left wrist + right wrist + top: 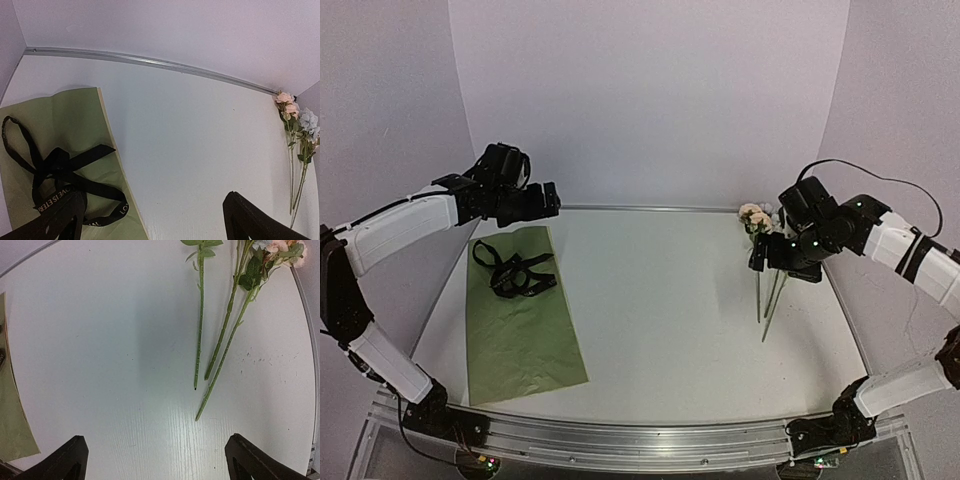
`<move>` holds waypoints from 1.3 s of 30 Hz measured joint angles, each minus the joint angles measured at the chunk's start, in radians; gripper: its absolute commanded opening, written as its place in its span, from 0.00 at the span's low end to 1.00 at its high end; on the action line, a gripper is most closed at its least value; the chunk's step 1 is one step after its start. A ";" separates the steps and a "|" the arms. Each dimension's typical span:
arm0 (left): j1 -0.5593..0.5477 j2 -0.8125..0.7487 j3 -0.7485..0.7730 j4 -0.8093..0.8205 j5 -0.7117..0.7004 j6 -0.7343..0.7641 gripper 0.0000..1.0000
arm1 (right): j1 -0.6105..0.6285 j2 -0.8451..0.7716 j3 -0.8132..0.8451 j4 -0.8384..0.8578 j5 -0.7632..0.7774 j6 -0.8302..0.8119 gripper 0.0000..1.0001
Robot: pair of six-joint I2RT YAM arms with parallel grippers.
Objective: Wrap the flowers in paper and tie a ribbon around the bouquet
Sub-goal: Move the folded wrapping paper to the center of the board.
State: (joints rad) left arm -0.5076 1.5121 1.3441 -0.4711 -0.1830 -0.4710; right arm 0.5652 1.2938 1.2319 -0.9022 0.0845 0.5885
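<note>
Well, both arms hover over the table (pixel 660 300), holding nothing. At nine o'clock the left gripper (pixel 553 200) hangs with fingers spread wide above the olive paper (pixel 525 340), where the black ribbon (pixel 515 272) lies loosely tangled. At three o'clock the right gripper (pixel 759 256) gapes above the flowers (pixel 766 295), heads pointing toward twelve.

The flowers (pixel 250 277) (3 green stems) lie on the table (pixel 100 365).
</note>
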 measured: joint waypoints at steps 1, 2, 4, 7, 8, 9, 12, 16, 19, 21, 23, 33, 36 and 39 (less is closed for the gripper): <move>0.000 0.000 0.000 -0.002 -0.007 -0.001 1.00 | 0.000 0.001 0.001 0.001 -0.001 -0.001 0.98; 0.000 0.000 0.001 -0.005 -0.016 -0.004 1.00 | 0.000 0.002 0.002 0.002 -0.003 -0.001 0.98; 0.000 0.001 0.002 -0.013 -0.034 -0.015 1.00 | 0.000 0.008 0.003 0.002 -0.010 0.000 0.98; 0.000 0.007 -0.001 -0.024 -0.072 -0.045 1.00 | 0.000 0.029 0.003 0.002 -0.027 0.000 0.98; 0.000 0.013 -0.006 -0.026 -0.086 -0.059 1.00 | 0.000 0.039 0.003 0.003 -0.032 0.000 0.98; 0.001 0.022 -0.011 -0.028 -0.098 -0.073 1.00 | 0.000 0.046 0.003 0.003 -0.038 0.000 0.98; 0.002 0.071 -0.030 -0.044 -0.132 -0.128 1.00 | 0.000 0.064 0.003 0.004 -0.055 0.002 0.98; 0.012 0.118 -0.109 -0.059 -0.144 -0.220 1.00 | 0.001 0.095 0.003 0.017 -0.089 0.014 0.98; 0.032 0.122 -0.191 -0.070 -0.155 -0.282 1.00 | 0.010 0.140 0.003 0.034 -0.119 0.026 0.98; 0.056 0.122 -0.248 -0.055 -0.151 -0.309 1.00 | 0.023 0.172 0.002 0.050 -0.139 0.038 0.98; 0.089 0.126 -0.291 -0.048 -0.145 -0.325 1.00 | 0.036 0.195 0.000 0.068 -0.158 0.047 0.98; 0.238 0.284 -0.222 0.008 -0.139 -0.346 1.00 | 0.055 0.292 0.006 0.117 -0.220 0.059 0.98; 0.285 0.343 -0.204 0.043 -0.106 -0.341 1.00 | 0.061 0.321 0.010 0.129 -0.231 0.060 0.98; 0.308 0.389 -0.196 0.061 -0.069 -0.329 1.00 | 0.067 0.332 0.010 0.138 -0.236 0.064 0.98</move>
State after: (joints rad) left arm -0.1996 1.9010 1.1486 -0.4098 -0.2518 -0.7996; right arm 0.6325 1.6256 1.2419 -0.7639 -0.1520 0.6521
